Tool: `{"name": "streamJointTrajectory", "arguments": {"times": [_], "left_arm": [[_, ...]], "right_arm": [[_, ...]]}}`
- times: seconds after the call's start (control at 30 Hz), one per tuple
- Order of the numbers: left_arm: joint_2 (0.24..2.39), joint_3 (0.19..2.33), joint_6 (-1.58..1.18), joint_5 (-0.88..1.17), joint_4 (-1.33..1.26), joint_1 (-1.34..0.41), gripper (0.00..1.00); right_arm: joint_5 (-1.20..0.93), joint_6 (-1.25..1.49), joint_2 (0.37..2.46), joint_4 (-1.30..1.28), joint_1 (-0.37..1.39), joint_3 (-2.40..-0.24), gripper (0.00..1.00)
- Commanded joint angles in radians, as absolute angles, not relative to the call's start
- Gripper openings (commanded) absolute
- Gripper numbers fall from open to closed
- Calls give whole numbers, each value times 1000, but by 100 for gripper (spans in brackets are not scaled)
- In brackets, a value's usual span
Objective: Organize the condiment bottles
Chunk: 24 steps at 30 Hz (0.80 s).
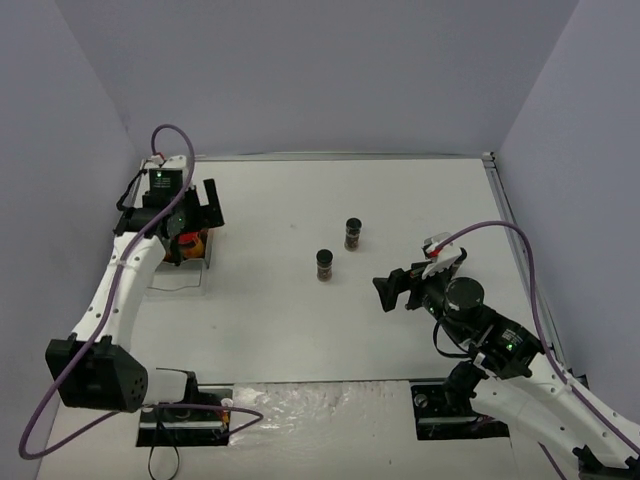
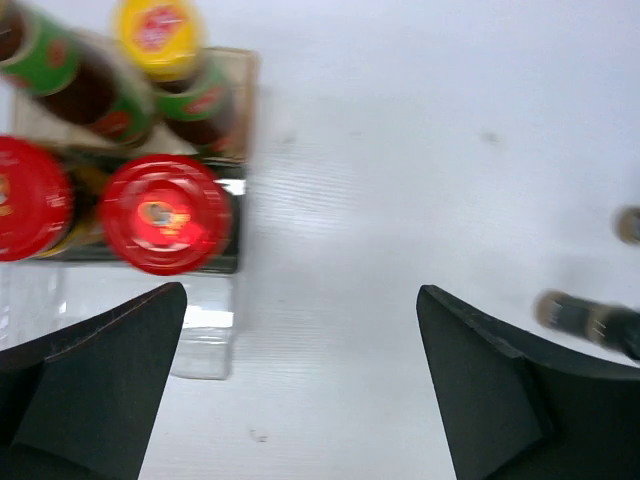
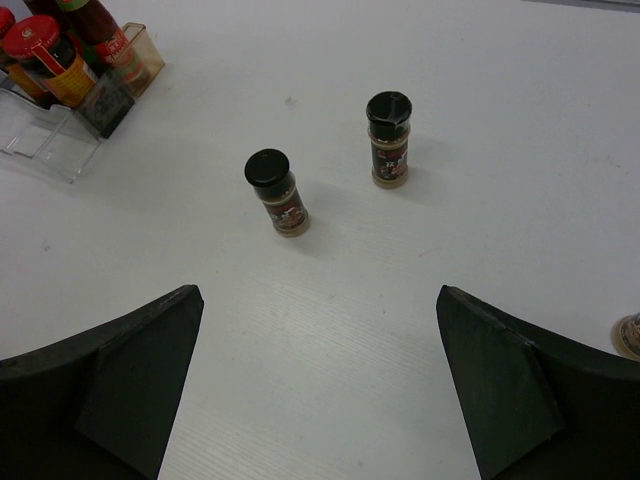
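Left claw [image 2: 300, 390] is spread wide open with nothing in it, pointing at a slant down at the white worktop [image 2: 400, 150]. That arm is stretched out along the left side with the wrist folded over.

Just ahead of its left finger [image 2: 100, 380] sits the rack [image 2: 205, 350], a stepped thing in clear brownish plastic. In the row closest to the claw are two squat red-lidded jars [image 2: 165, 213], side by side, with round glossy lids. In the row behind those are two tall sauce bottles [image 2: 160, 35], dark red with green labels. One shows a yellow cap, the other's top is cut off by the frame.

Right claw [image 3: 315, 390] is also fully open and empty. Its arm is bent at the elbow and the claw is aimed low across the middle of the worktop.

Ahead of it, roughly in line with the gap between the fingers, stand two small spice jars [image 3: 275, 190]. They're upright with black caps, brownish stuff inside and dark labels, and they aren't touching. The farther one sits ahead and to the right of the nearer one. A third small jar only peeks in as a sliver at the frame edge, out past the right finger.

The rack is well off, ahead and to the left of this claw. So that's four in the rack and three loose on the worktop, which has a faint fine grain to it.
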<state>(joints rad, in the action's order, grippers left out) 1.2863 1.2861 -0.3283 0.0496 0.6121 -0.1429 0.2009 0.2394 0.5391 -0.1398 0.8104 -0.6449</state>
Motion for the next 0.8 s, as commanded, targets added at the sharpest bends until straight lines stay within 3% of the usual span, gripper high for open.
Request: {"name": "streamJointTrajectory", "arguments": {"times": [0.0, 0.3, 0.77], "left_arm": [[1232, 1274, -347, 140, 521, -340, 97], [1446, 1345, -387, 49, 423, -649, 97], [1734, 1520, -448, -71, 471, -767, 97]], "right_arm": [[212, 239, 510, -78, 805, -667, 100], [220, 256, 467, -89, 805, -660, 100], [231, 281, 397, -136, 805, -658, 100]]}}
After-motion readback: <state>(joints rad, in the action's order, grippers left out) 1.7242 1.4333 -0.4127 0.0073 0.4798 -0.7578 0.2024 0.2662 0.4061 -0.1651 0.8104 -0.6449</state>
